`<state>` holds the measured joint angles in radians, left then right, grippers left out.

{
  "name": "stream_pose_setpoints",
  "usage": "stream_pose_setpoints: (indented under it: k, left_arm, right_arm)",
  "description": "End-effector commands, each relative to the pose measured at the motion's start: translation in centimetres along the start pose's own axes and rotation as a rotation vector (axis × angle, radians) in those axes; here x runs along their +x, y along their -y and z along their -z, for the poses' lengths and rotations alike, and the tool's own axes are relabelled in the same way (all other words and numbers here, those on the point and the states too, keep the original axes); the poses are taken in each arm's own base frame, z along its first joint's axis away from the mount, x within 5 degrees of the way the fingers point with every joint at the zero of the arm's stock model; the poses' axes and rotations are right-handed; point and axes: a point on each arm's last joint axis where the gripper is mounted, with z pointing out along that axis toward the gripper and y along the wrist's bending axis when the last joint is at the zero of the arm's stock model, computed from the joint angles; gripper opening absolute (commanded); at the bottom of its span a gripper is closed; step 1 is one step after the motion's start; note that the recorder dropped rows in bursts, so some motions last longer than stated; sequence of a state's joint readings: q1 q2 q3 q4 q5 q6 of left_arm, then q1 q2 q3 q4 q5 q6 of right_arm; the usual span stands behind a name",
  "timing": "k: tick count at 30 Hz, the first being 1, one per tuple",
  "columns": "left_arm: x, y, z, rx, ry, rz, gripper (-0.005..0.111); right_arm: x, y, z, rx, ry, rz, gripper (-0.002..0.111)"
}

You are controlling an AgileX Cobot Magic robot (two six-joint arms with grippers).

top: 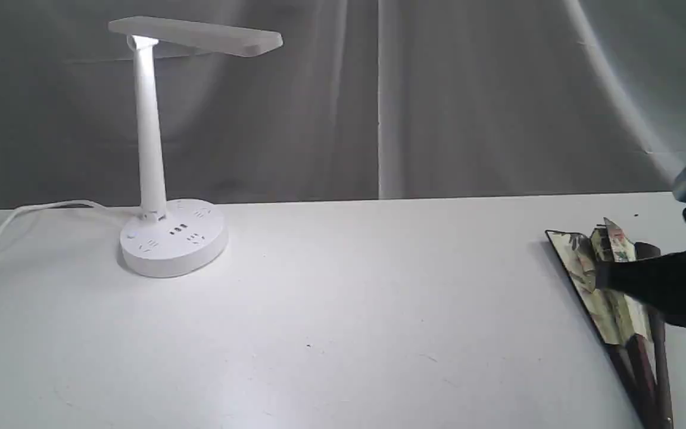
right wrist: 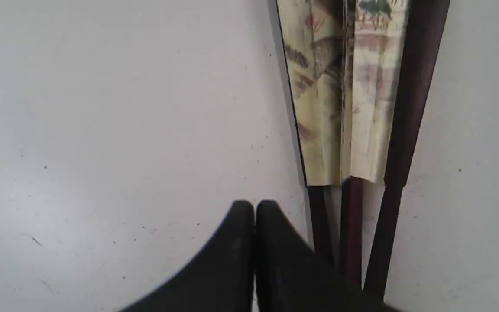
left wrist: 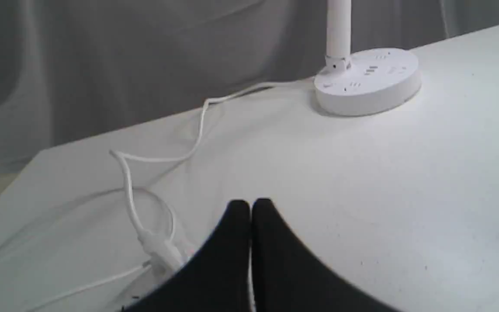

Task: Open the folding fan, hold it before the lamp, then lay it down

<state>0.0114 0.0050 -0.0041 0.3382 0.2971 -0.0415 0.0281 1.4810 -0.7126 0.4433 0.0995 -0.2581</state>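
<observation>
My right gripper (right wrist: 254, 208) reaches in from the table's (top: 349, 322) right edge, well above the folding fan (top: 584, 268). Its fingers are pressed together on nothing, tips higher than the maroon ribs. The fan lies by the right edge near the front corner, barely spread. My arm hides its middle, its rib ends run out of frame, and I am not touching it. My left gripper (left wrist: 251, 206) is also closed and empty, above the left edge near the cord (left wrist: 197, 130). The lamp (top: 152, 149) stands at the far left; its head is cut off in my left wrist view.
</observation>
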Motion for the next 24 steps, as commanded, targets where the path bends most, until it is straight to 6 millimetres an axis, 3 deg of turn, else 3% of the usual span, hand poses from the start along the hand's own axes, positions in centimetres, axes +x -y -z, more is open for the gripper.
stream_pose_setpoints:
  k: [1, 2, 6, 9, 13, 18, 24]
  left_arm:
    - [-0.6, 0.2, 0.0, 0.019, 0.080, 0.134, 0.000]
    - [-0.8, 0.3, 0.0, 0.037, 0.093, 0.213, 0.000]
    - [-1.3, 0.3, 0.1, 0.042, 0.149, 0.232, 0.000]
    - [-1.7, 0.3, 0.2, 0.062, 0.198, 0.364, 0.000]
    - [-2.4, 0.2, 0.4, 0.100, 0.265, 0.599, 0.000]
    - [-3.6, -0.3, 0.8, 0.096, 0.415, 0.607, 0.000]
    - [-4.8, -0.5, 0.2, 0.090, 0.347, 0.542, 0.000]
  right_arm:
    - [-0.3, 0.3, -2.1, 0.012, -0.051, 0.042, 0.000]
    - [-0.4, 0.3, -2.6, 0.011, -0.065, 0.060, 0.000]
    - [-1.3, 1.4, -4.2, 0.016, -0.153, 0.024, 0.000]
    - [-2.4, 3.8, -5.1, 0.050, -0.190, -0.053, 0.000]
    - [-2.1, 6.7, -6.1, 0.100, -0.211, -0.146, 0.000]
    - [-0.9, 8.1, -7.5, 0.121, -0.249, -0.224, 0.000]
    - [-0.6, 8.4, -8.2, 0.130, -0.246, -0.236, 0.000]
